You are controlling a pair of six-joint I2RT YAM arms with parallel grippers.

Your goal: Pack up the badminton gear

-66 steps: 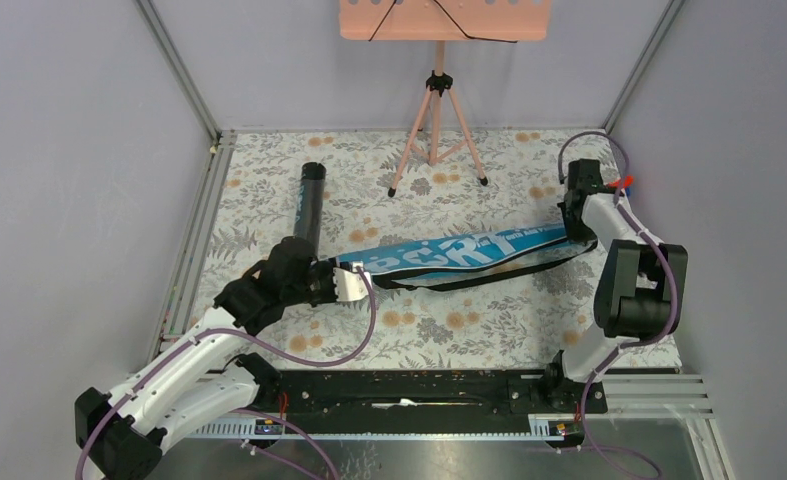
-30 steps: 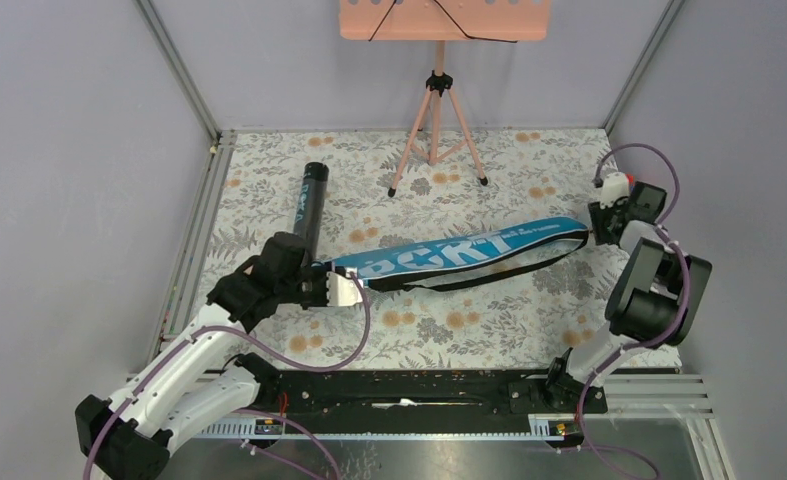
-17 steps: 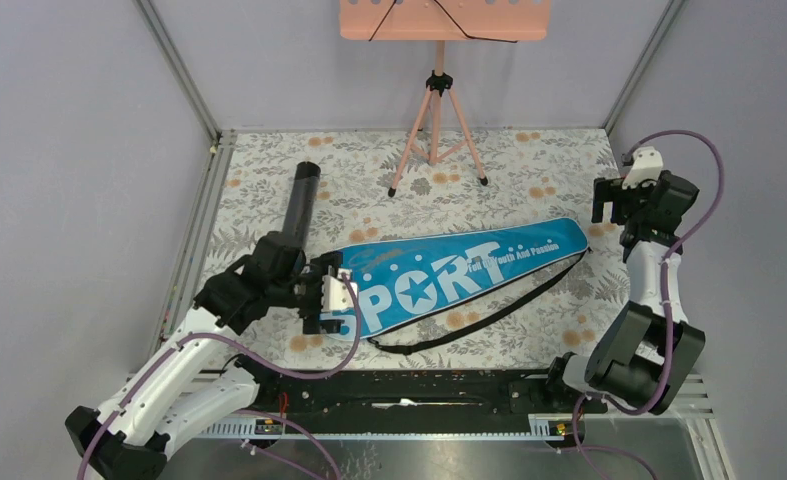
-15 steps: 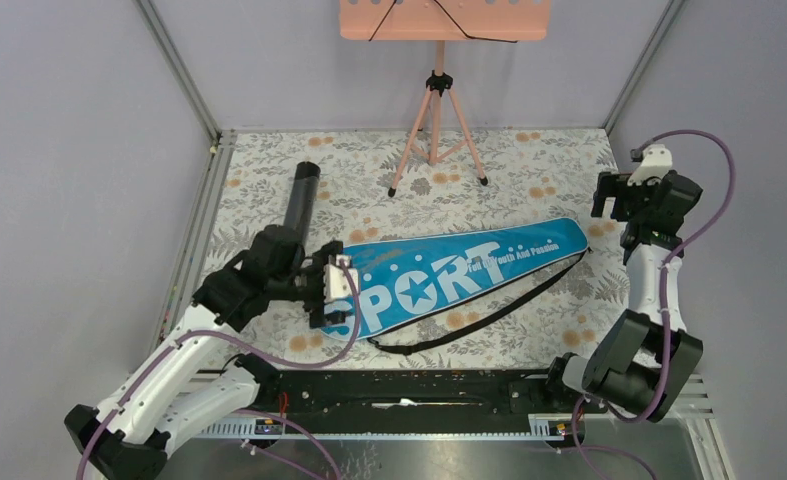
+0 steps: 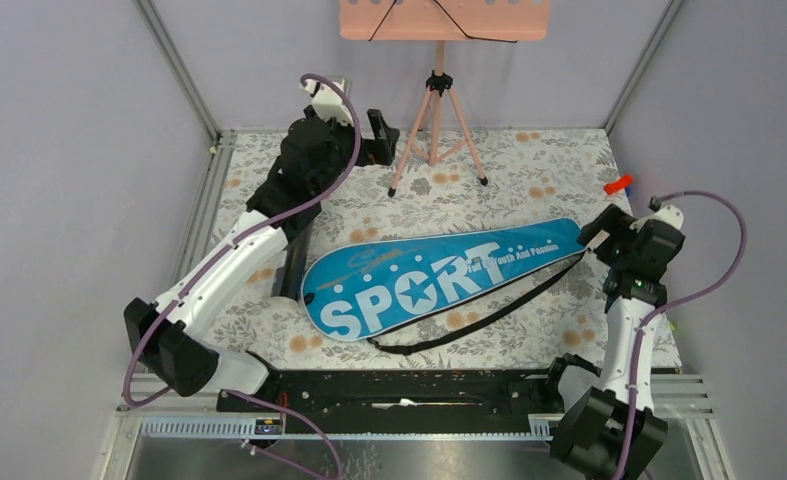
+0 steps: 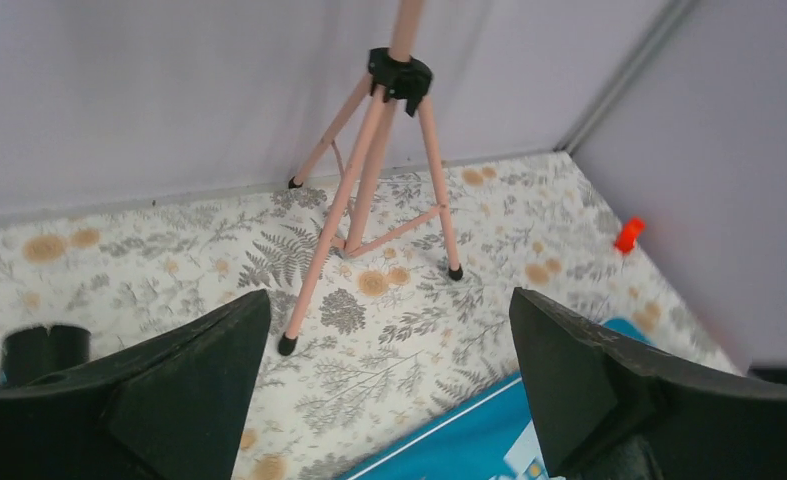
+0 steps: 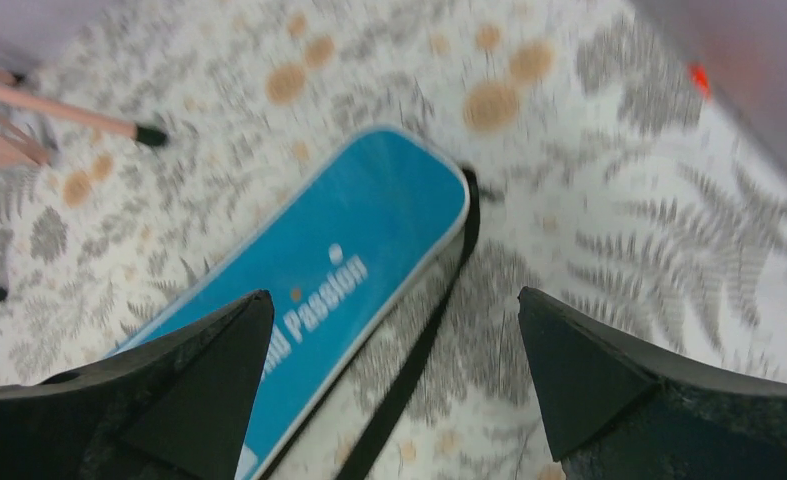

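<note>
My left pincer [image 6: 389, 310] is spread wide and empty above the far side of the table [image 5: 529, 170], near the pink tripod stand [image 5: 437, 110]. My right pincer [image 7: 394, 295], just as wide and empty, hovers over the narrow end of the blue bag [image 5: 439, 280]. The bag lies flat mid-table with its white SPORT lettering facing up, a star in the O and a black strap [image 5: 469, 325] trailing along its near edge, and the black tube [image 5: 289, 270] lies beside its broad end, partly under my left arm.

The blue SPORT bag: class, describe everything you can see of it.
The blue bag is racket-shaped and fabric-looking, with pale edging and white SPORT lettering. It lies flat on the floral tablecloth, its wide end at the left and its narrow end at the right. Its black strap trails loose along the near side.
</note>
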